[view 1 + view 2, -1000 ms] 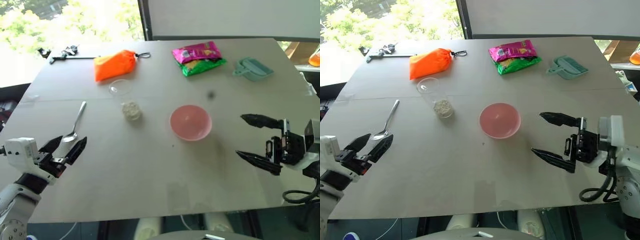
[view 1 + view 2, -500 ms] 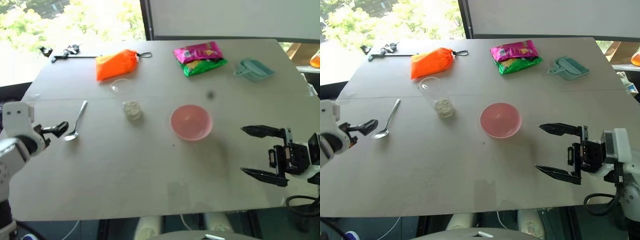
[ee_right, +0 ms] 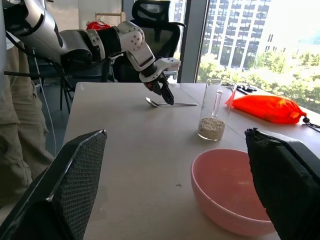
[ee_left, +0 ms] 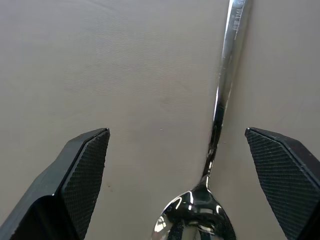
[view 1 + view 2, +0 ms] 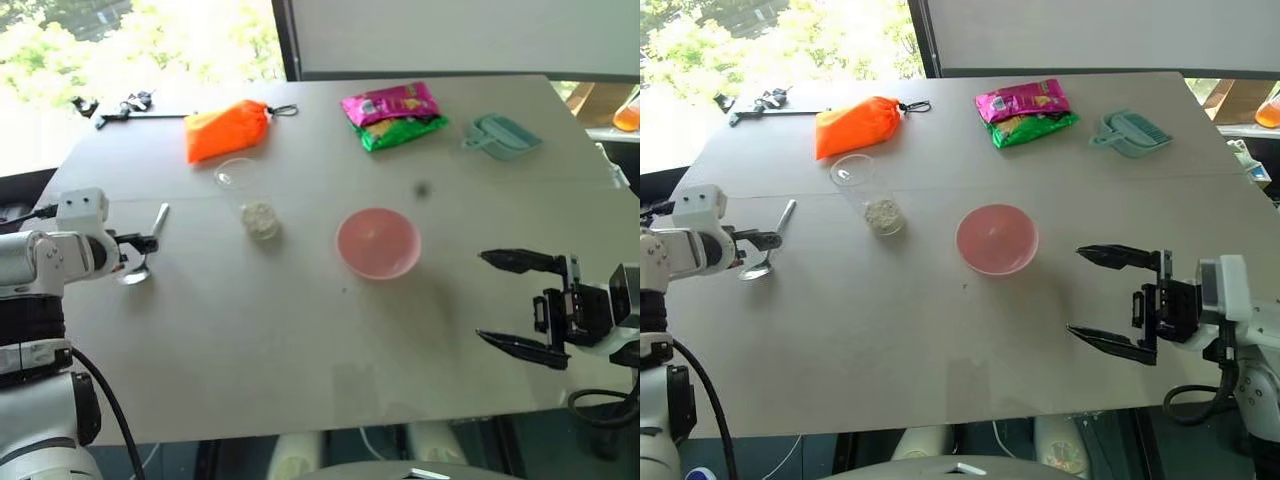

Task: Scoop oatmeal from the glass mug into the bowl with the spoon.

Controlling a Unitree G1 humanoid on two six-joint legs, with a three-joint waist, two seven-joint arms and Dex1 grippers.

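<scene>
The grey table (image 5: 940, 340) carries everything, and the pink bowl (image 5: 997, 239) near its middle serves as the landmark. The bowl sits upright and looks empty. To the robot's left of the bowl, a little farther back, stands the glass mug (image 5: 870, 195), upright, with the oatmeal (image 5: 883, 214) as a small pale clump at its bottom. Farther left of the bowl, well apart from the mug, the spoon (image 5: 768, 243) lies flat on the table, head toward the robot and handle pointing away.

Behind the bowl and to the left lies an orange pouch (image 5: 857, 124); behind it to the right lies a pink and green snack packet (image 5: 1025, 112), and farther right a teal dustpan (image 5: 1130, 133).

The left gripper (image 4: 190, 172) hangs just over the spoon's head, its two black fingers (image 4: 82, 167) spread wide apart, with the spoon lying between them nearer one finger, and not clamped. The right gripper (image 5: 1118, 302) hovers to the right of the bowl and nearer the robot, its fingers also spread wide, holding nothing.
</scene>
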